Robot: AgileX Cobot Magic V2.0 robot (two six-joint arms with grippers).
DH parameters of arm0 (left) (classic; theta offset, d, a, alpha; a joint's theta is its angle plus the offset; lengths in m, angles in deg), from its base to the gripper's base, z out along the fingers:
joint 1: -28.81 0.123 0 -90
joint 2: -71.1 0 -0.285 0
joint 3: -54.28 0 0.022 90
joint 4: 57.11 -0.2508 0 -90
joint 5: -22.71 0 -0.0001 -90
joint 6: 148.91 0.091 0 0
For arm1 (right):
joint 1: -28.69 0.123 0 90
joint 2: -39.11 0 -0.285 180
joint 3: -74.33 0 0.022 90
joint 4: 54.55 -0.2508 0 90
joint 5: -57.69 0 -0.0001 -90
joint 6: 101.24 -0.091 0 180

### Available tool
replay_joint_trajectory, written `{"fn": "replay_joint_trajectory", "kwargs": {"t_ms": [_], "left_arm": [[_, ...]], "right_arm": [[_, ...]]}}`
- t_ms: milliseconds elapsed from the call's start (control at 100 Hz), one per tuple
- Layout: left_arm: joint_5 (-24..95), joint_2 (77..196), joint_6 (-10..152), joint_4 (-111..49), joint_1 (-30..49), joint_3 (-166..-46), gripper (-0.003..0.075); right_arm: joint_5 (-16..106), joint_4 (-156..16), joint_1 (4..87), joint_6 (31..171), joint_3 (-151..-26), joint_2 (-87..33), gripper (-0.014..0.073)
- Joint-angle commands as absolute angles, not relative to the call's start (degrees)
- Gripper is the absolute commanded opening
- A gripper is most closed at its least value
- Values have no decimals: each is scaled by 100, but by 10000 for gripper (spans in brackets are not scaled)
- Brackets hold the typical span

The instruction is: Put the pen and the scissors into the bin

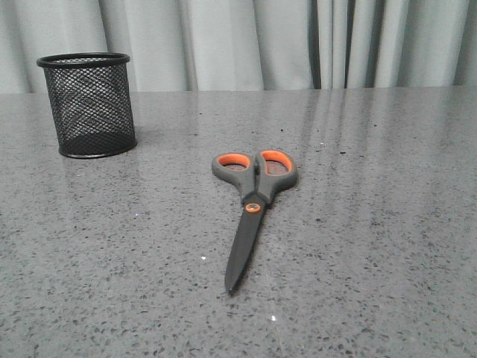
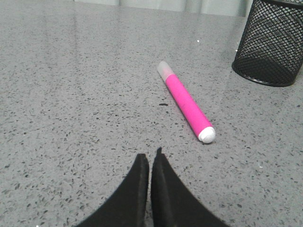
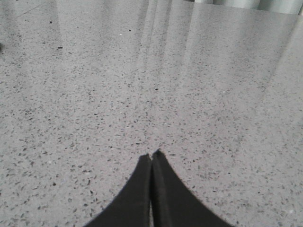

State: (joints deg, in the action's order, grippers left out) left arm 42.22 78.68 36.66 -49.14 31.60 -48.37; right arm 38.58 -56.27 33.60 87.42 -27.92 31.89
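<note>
Scissors [image 1: 253,205] lie flat on the table [image 1: 387,224] in your front view, blades closed, well apart from the bin [image 1: 89,104]. Note their long axis: it runs from the finger loops, on the far side, to the blade tip, which points toward the camera and slightly to the robot's left. The orange pivot screw faces up.

Check the left gripper [image 2: 150,158] in the left wrist view. Its jaws are closed, the two dark fingers pressed together with only a hairline seam between them, and they hold nothing. The fingers sit low over the table, angled down toward its surface; you cannot tell whether the tips touch it.

Locate the pen [image 2: 187,102] in the same view. It lies flat on the table, clear of the left gripper and near the bin [image 2: 272,42] without touching it. Its long axis runs diagonally: the pale translucent cap end points away from the gripper, and the rounded white end points back toward the gripper side. The bin stands upright beyond the pen.

Check the right gripper [image 3: 152,160] in the right wrist view. Its jaws are likewise closed and empty, fingers pressed together, held low over bare speckled table [image 3: 189,94]. Neither arm appears in the front view.
</note>
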Motion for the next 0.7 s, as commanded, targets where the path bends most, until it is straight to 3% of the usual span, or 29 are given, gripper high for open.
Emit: {"fn": "replay_joint_trajectory", "kwargs": {"t_ms": [0,690], "left_arm": [[3991,7685,3634,-4893,3172,-4593,-19],[3991,7685,3634,-4893,3172,-4593,-19]], "right_arm": [[4064,-5603,3311,8766,-2707,3309,-70],[4272,-5603,3311,8766,-2707,3309,-70]]}}
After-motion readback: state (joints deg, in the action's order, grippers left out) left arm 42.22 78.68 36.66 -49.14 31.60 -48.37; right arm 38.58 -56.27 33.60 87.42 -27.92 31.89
